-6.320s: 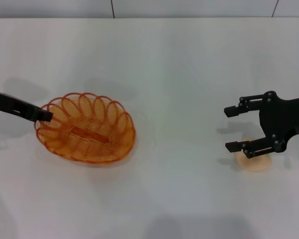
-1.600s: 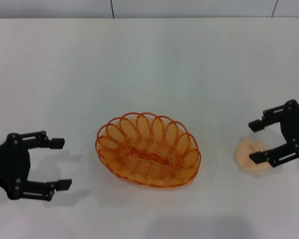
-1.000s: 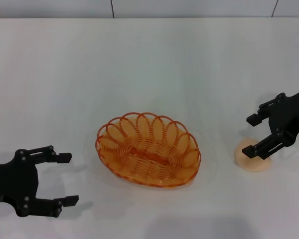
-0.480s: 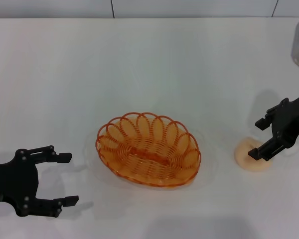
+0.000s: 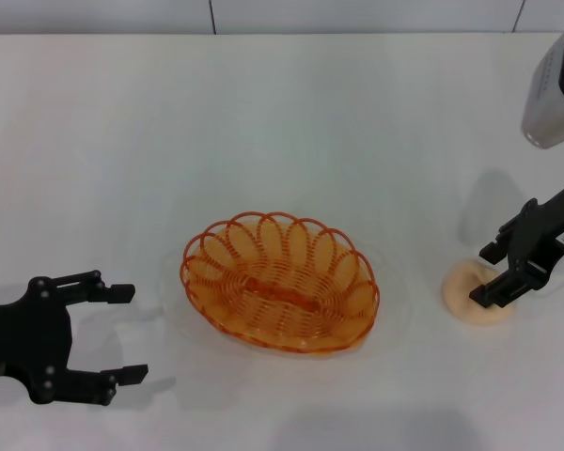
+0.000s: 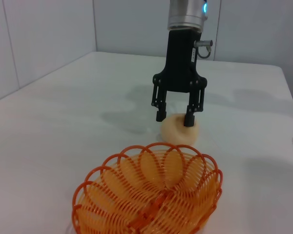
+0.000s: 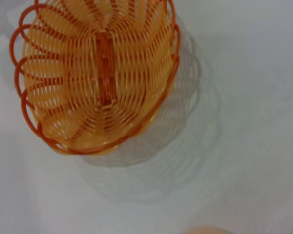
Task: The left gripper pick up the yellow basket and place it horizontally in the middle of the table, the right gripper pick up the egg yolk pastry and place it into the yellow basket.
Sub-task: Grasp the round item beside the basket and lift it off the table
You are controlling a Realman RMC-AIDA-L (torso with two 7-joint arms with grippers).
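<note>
your right gripper (image 5: 490, 274) is down over the egg yolk pastry (image 5: 472, 292) at the table's (image 5: 291, 122) right side, fingers spread w/ one tip either side of the bun, not clamped yet. yellow basket (image 5: 279, 281) sits flat near mid-table, nothing in it, well apart from the pastry. your left gripper (image 5: 122, 334) sits parked low on the left, jaws released, holding nothing, near the basket but not touching.

The yellow basket (image 7: 98, 73) sits open side up on the white table (image 7: 244, 97), its looped rim casting a soft shadow beside it. A sliver of the egg yolk pastry (image 7: 205, 230) peeks in, well apart from the basket.
</note>
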